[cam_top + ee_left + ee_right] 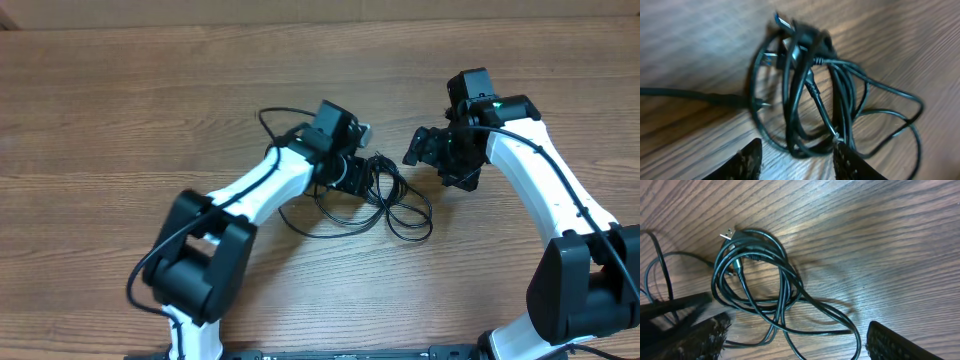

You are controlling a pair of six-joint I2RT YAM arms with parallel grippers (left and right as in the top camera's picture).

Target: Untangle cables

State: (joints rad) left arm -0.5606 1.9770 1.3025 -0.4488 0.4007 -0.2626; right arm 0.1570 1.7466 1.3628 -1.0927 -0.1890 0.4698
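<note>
Bright even light, left wrist view blurred

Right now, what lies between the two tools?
The cables lie between the left tool and right tool, clearest in the overhead view.

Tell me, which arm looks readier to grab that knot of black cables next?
Probably the left. The left pincer sits right over the cables, strands lying between its closing fingers; the right pincer hangs open just beside them.

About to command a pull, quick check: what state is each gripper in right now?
Left gripper: closing, fingers apart just short of the cables, nothing clamped.
Right gripper: open wide, holding nothing.
</note>
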